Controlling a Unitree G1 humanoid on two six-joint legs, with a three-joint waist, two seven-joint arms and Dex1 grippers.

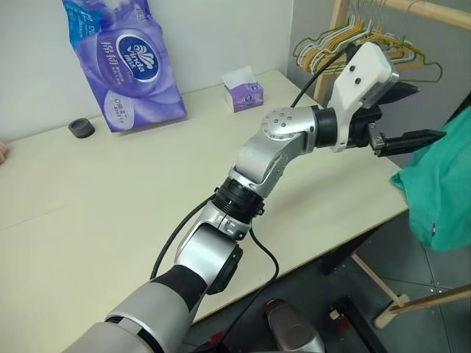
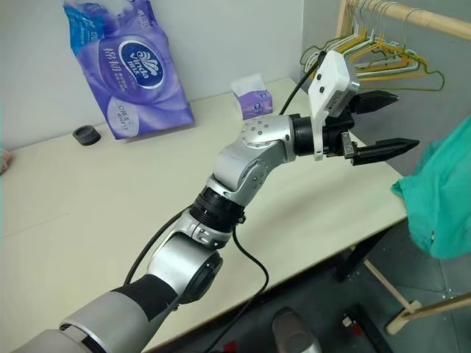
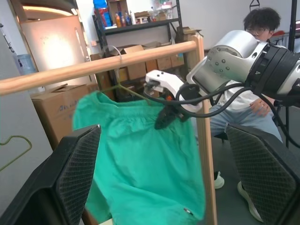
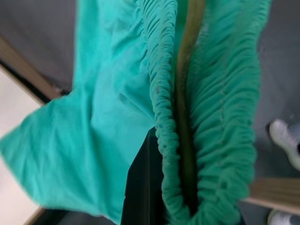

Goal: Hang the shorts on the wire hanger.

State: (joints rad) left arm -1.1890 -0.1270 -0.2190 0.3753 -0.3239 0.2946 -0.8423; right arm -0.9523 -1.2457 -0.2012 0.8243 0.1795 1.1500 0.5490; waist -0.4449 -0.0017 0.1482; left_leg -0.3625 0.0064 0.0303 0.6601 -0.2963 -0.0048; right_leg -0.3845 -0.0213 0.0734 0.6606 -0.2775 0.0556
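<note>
Hanging step: shorts [image 3: 140, 159] on wire hanger [image 4: 187, 93], right gripper [image 3: 164, 119] pinched shut on waistband, left gripper [image 1: 401, 118] spread wide, empty; release w/o tugging cloth off.

Both head eyes look down over the table [image 1: 110, 191] toward the far-right rack [image 2: 412, 15], the left wrist camera faces the hanging shorts [image 3: 140, 154] nearby, and the right wrist camera presses close against them.
</note>
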